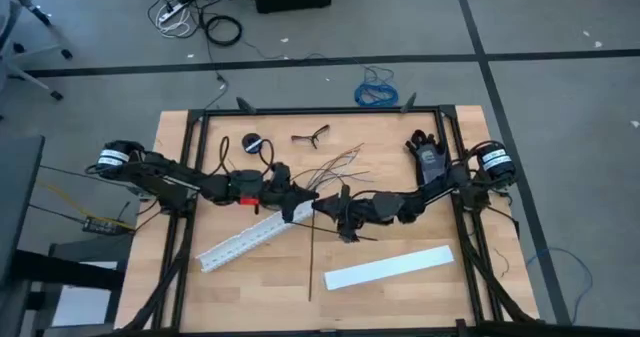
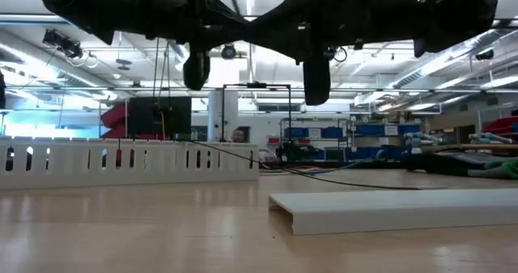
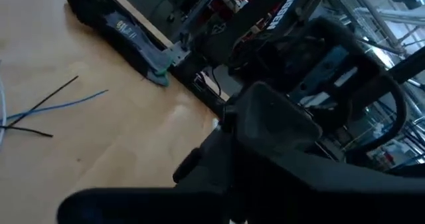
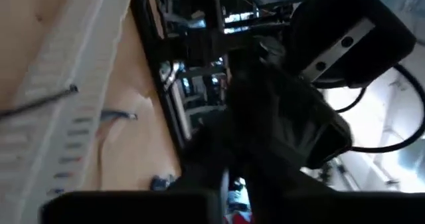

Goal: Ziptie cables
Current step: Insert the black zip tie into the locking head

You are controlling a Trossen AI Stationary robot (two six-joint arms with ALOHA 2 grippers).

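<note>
High view: two grippers [image 1: 318,205], meeting.

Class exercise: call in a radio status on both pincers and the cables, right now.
Left pincer and right pincer meeting mid-table, raised. Cables fanned just behind them. White slotted strip close beside. Grip state unclear.

Both arms reach in over the middle of the table [image 1: 400,297], the left gripper [image 1: 298,205] and right gripper [image 1: 325,206] nearly meeting. The cables [image 1: 335,164] fan out just behind them. A slotted strip [image 1: 240,243] lies slantwise in front of the left gripper; a flat cover [image 1: 388,267] lies to its right.
</note>
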